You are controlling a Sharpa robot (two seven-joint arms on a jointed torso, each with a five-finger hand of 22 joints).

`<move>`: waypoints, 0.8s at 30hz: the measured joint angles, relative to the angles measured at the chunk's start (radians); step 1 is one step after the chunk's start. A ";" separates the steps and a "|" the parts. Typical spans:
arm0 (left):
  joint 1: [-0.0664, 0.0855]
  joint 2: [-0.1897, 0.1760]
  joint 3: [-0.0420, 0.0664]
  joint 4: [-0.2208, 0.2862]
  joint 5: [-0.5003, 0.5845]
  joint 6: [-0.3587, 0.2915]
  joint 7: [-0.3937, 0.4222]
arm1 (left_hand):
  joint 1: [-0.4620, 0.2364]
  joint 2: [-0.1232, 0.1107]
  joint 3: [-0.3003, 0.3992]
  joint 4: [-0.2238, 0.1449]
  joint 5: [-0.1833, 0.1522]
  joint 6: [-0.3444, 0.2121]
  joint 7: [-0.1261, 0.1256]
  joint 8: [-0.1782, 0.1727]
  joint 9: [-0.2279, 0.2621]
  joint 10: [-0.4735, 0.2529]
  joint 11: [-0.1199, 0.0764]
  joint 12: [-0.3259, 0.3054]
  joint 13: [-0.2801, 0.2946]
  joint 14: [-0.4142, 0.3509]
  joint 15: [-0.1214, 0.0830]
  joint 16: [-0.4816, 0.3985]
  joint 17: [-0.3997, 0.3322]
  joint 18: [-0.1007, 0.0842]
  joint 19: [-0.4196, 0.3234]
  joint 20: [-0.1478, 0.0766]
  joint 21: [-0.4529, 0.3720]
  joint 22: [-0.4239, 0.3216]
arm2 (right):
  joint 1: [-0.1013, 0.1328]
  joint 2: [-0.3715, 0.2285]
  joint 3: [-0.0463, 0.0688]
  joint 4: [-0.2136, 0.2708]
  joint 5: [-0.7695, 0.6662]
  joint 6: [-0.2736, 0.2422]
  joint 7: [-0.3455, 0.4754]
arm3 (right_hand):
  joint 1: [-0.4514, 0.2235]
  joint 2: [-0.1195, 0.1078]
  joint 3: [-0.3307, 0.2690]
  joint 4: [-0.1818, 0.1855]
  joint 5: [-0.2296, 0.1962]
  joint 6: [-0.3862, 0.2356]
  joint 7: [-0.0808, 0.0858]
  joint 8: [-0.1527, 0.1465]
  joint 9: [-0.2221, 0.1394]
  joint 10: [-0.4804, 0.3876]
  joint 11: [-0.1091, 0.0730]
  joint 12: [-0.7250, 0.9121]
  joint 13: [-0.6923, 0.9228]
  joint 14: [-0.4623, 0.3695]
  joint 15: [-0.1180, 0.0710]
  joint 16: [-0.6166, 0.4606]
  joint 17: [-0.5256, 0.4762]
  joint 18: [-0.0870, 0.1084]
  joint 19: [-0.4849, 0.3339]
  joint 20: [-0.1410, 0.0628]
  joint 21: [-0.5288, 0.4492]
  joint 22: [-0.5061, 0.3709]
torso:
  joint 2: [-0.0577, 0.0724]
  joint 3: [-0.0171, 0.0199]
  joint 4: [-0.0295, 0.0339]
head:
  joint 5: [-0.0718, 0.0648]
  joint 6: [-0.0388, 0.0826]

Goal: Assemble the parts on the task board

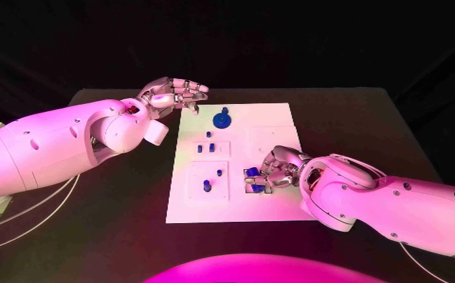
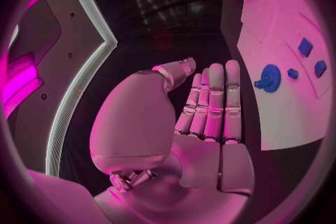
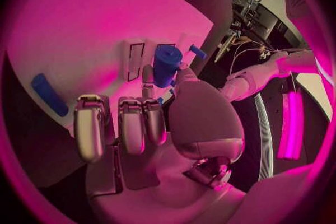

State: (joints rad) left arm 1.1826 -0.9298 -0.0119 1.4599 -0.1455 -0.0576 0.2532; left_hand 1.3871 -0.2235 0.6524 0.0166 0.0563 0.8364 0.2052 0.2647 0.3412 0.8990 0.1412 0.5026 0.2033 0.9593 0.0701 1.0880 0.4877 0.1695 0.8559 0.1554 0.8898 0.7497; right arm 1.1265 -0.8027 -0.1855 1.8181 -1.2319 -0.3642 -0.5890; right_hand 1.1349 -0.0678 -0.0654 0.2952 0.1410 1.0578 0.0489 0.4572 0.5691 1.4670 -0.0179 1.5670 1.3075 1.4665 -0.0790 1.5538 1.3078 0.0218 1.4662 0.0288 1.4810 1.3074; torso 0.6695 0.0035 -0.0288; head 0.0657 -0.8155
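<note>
far edge: left hand (image 1: 173,94) beside blue gear (image 1: 222,121) | near right: right hand (image 1: 275,170) over parts

Black table (image 1: 114,230), dark backdrop behind, pink light throughout

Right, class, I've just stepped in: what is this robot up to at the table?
It is assembling small blue parts on the white task board. The right hand is down at the board's near right area, fingers around a blue part. The left hand hovers empty at the board's far left corner, near the blue gear.
</note>
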 measured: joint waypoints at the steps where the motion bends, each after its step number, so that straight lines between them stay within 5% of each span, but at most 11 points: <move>1: 0.000 0.000 0.000 0.000 0.000 0.000 0.000 | 0.000 0.000 0.000 0.000 0.000 0.000 0.000 0.000 0.000 0.000 0.000 0.000 0.000 0.000 0.000 0.000 0.000 0.000 0.000 0.000 0.000 0.000 | 0.000 0.000 0.000 0.000 -0.002 0.001 -0.001 | -0.005 -0.005 -0.003 0.000 -0.008 0.001 -0.004 0.000 0.001 0.000 0.000 0.000 0.000 0.000 0.000 0.000 0.000 0.000 0.000 0.000 0.000 0.000 | 0.000 0.0000 -0.0002 | 0.000 0.000; 3: 0.000 0.000 0.000 0.000 0.000 0.000 -0.001 | 0.000 0.000 0.000 0.000 0.000 0.000 0.000 0.000 0.000 0.000 0.000 0.000 0.000 0.000 0.000 0.000 0.000 0.000 0.000 0.000 0.000 0.000 | 0.000 0.000 0.000 -0.002 -0.007 0.003 -0.003 | -0.047 -0.023 -0.006 0.004 -0.062 -0.002 -0.005 0.011 0.005 0.000 0.000 0.000 0.000 0.000 0.000 0.000 0.000 0.000 0.000 0.000 0.000 0.000 | 0.000 0.0000 -0.0002 | 0.000 0.000; 7: 0.000 -0.001 0.000 0.000 0.000 0.000 -0.001 | 0.000 0.000 0.000 0.000 0.000 0.000 0.000 0.000 0.000 0.000 0.000 0.000 0.000 0.000 0.000 0.000 0.000 0.000 0.000 0.000 0.000 0.000 | 0.000 0.000 0.000 -0.006 -0.021 0.003 -0.009 | -0.116 -0.074 -0.020 0.004 -0.088 -0.013 -0.001 0.019 0.006 0.000 0.000 -0.004 0.000 0.000 0.000 0.000 0.000 0.000 0.000 0.000 -0.004 0.000 | 0.000 0.0001 -0.0005 | 0.000 0.001; 17: 0.000 -0.002 0.000 0.001 0.000 0.001 -0.003 | 0.000 0.000 0.000 0.000 0.000 0.000 0.000 0.000 0.000 0.000 0.000 0.000 0.000 0.000 0.000 0.000 0.000 0.000 0.000 0.000 0.000 0.000 | 0.000 -0.002 0.000 -0.008 -0.058 0.002 -0.016 | -0.219 -0.101 -0.096 0.006 -0.087 -0.030 -0.001 0.027 0.012 0.000 0.000 -0.014 0.000 0.000 0.000 0.000 0.000 0.000 0.000 0.000 -0.010 0.001 | 0.000 0.0006 -0.0010 | -0.001 0.002; 20: 0.000 -0.002 0.000 0.001 0.000 0.001 -0.003 | 0.000 0.000 0.000 0.000 0.000 0.000 0.000 0.000 0.000 0.000 0.000 0.000 0.000 0.000 0.000 0.000 0.000 0.000 0.000 0.000 0.000 0.000 | 0.000 -0.012 0.000 0.001 -0.066 0.000 -0.013 | -0.220 -0.083 -0.088 0.004 -0.087 -0.034 0.002 0.033 0.013 0.000 0.000 -0.014 0.000 0.000 0.000 0.000 0.000 0.000 0.000 0.000 -0.010 0.001 | 0.000 0.0006 -0.0009 | -0.002 0.003; 24: 0.000 -0.003 0.000 0.001 0.000 0.001 -0.003 | 0.000 0.000 0.000 0.000 0.000 0.000 0.000 0.000 0.000 0.000 0.000 0.004 -0.001 0.000 0.000 0.000 0.000 0.000 0.000 0.000 -0.004 -0.002 | 0.000 -0.040 0.000 0.022 -0.068 -0.010 0.007 | -0.145 -0.014 -0.046 -0.001 -0.076 -0.041 0.003 0.034 0.013 0.000 0.000 -0.014 0.000 0.000 0.000 0.000 0.000 0.000 0.000 0.000 -0.019 0.001 | 0.000 0.0006 -0.0008 | -0.002 0.004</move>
State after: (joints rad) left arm 1.1826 -0.9328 -0.0120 1.4606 -0.1452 -0.0567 0.2498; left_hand 1.3871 -0.2235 0.6525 0.0166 0.0563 0.8364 0.2051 0.2647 0.3413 0.8991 0.1412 0.5064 0.2026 0.9593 0.0700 1.0880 0.4879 0.1695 0.8559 0.1554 0.8858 0.7481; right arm 1.1266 -0.8429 -0.1853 1.8398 -1.2996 -0.3747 -0.5819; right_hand 0.9903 -0.0820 -0.1110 0.2945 0.0649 1.0167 0.0514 0.4908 0.5825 1.4668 -0.0179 1.5526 1.3074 1.4664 -0.0790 1.5538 1.3075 0.0218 1.4662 0.0289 1.4616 1.3080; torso 0.6693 0.0040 -0.0295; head 0.0637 -0.8117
